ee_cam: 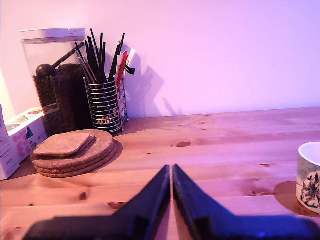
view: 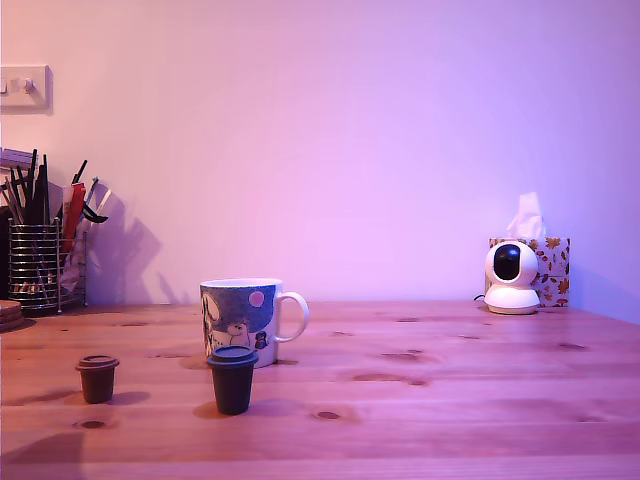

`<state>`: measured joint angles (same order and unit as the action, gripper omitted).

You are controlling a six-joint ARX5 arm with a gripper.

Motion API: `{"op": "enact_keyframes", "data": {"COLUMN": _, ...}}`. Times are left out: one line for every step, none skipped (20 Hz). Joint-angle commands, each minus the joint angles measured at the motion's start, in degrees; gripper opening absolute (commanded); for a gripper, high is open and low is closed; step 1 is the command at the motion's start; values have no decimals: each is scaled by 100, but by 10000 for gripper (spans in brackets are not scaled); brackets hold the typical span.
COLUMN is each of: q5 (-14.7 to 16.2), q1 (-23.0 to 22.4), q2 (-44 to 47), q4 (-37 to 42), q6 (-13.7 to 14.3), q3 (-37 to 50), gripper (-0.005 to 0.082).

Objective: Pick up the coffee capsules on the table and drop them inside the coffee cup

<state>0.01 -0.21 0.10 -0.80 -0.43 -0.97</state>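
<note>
**Two capsules beside the mug, pincer closed and empty**

Exterior view: The white ceramic coffee cup (view: 240, 320) stands on the wooden desk (view: 450, 390) at lower centre-left of the frame, its loop handle turned to the exterior view's right and a blue-grey cartoon picture with a pink dot on its glossy side. The dark capsule (view: 232, 379) stands just in front of the cup, lid up, a tapered plastic pod with a wider flat rim. The brown capsule (view: 97, 378) stands apart from both, lower left of the frame, also lid up. At far left a wire holder (view: 34, 262) is packed with dark utensils. At right, by the wall, sit a round white camera (view: 511, 278) and a leaf-patterned tissue box (view: 551, 268). The arm does not show here.

Wrist view: The black pincer (ee_cam: 171, 176) fills the lower middle of the frame, its two smooth tapered fingers pressed together with only a hairline seam between them and nothing held. The cup (ee_cam: 310, 176) is cut off at the right edge, off to the side of the fingertips and clear of them. Neither capsule shows here. In the upper left stand the wire holder (ee_cam: 105, 106), a clear lidded jar (ee_cam: 55, 75) of what may be coffee beans, and a stack of rough cork coasters (ee_cam: 75, 151); a printed carton (ee_cam: 15, 145) sits at the left edge.
</note>
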Motion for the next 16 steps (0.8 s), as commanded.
{"op": "enact_keyframes", "data": {"q5": 450, "q1": 127, "q2": 166, "q4": -122, "q6": -260, "q3": -442, "gripper": -21}}
{"op": "enact_keyframes", "data": {"q5": 448, "q1": 127, "q2": 166, "q4": -122, "q6": -260, "q3": -442, "gripper": -21}}
{"op": "enact_keyframes", "data": {"q5": 450, "q1": 127, "q2": 166, "q4": -125, "q6": -258, "q3": -442, "gripper": -21}}
{"op": "enact_keyframes", "data": {"q5": 448, "q1": 127, "q2": 166, "q4": -127, "q6": -258, "q3": -442, "gripper": -21}}
{"op": "enact_keyframes", "data": {"q5": 448, "q1": 127, "q2": 166, "q4": -127, "q6": -258, "q3": -442, "gripper": -21}}
{"op": "enact_keyframes", "data": {"q5": 472, "q1": 127, "q2": 166, "q4": -129, "q6": -260, "q3": -442, "gripper": -21}}
{"op": "enact_keyframes", "data": {"q5": 511, "q1": 127, "q2": 166, "q4": -131, "q6": -262, "q3": -442, "gripper": -21}}
{"op": "enact_keyframes", "data": {"q5": 616, "q1": 127, "q2": 166, "q4": -127, "q6": -284, "q3": -442, "gripper": -21}}
{"op": "enact_keyframes", "data": {"q5": 693, "q1": 127, "q2": 166, "q4": -129, "q6": -387, "q3": -442, "gripper": -21}}
{"op": "enact_keyframes", "data": {"q5": 796, "q1": 127, "q2": 166, "q4": -127, "q6": -538, "q3": -442, "gripper": -21}}
{"op": "enact_keyframes", "data": {"q5": 907, "q1": 127, "q2": 166, "q4": -125, "q6": -575, "q3": -442, "gripper": -21}}
{"op": "enact_keyframes", "data": {"q5": 977, "q1": 127, "q2": 168, "q4": -101, "q6": -575, "q3": -442, "gripper": -21}}
{"op": "enact_keyframes", "data": {"q5": 1123, "q1": 127, "q2": 170, "q4": -81, "q6": -575, "q3": -442, "gripper": -21}}
{"op": "enact_keyframes", "data": {"q5": 1322, "q1": 125, "q2": 170, "q4": -85, "q6": -584, "q3": -442, "gripper": -21}}
{"op": "enact_keyframes", "data": {"q5": 1534, "q1": 118, "q2": 173, "q4": -114, "q6": -584, "q3": -446, "gripper": -21}}
{"op": "enact_keyframes", "data": {"q5": 1714, "q1": 109, "q2": 179, "q4": -199, "q6": -656, "q3": -463, "gripper": -21}}
